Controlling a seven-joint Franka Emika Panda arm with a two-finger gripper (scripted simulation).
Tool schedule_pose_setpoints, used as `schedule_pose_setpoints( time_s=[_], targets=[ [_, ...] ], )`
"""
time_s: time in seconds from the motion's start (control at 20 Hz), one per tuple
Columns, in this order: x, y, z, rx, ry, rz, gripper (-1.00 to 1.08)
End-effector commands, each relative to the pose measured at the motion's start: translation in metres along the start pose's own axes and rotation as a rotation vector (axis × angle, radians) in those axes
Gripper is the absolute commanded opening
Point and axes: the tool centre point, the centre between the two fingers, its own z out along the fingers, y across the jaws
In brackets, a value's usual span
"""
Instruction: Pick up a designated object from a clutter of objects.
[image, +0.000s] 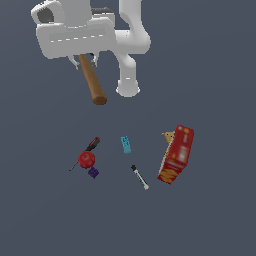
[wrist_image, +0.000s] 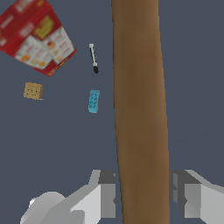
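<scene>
Claw (image: 88, 61) well above counter (image: 215, 220); open air beneath; cracker box (image: 176, 154), teal block (image: 126, 144), stick (image: 139, 177) lie far below.

One hammer (image: 93, 80), one red box (image: 176, 154), one red ball (image: 87, 159), one screwdriver (image: 91, 145), one teal block (image: 126, 144), one purple piece (image: 93, 173), one black-and-white stick (image: 139, 176), one tan cracker (wrist_image: 33, 91).

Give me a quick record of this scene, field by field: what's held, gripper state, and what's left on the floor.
held item: hammer, wooden handle hanging down from the gripper
gripper state: shut on the hammer handle
hammer height: lifted above the other items
hammer head: hidden behind the gripper
left on surface: cracker box, apple, screwdriver, teal block, purple piece, black-and-white stick
beside the box: small tan cracker-like piece
</scene>
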Motion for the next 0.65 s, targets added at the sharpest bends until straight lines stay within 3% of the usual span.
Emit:
schedule_pose_setpoints(
  time_s=[0.0,0.6],
  targets=[
    [-0.008,0.0,-0.012,-0.002,0.002,0.0,-1.0],
    [-0.013,0.001,-0.021,-0.002,0.001,0.0,-1.0]
  ],
)
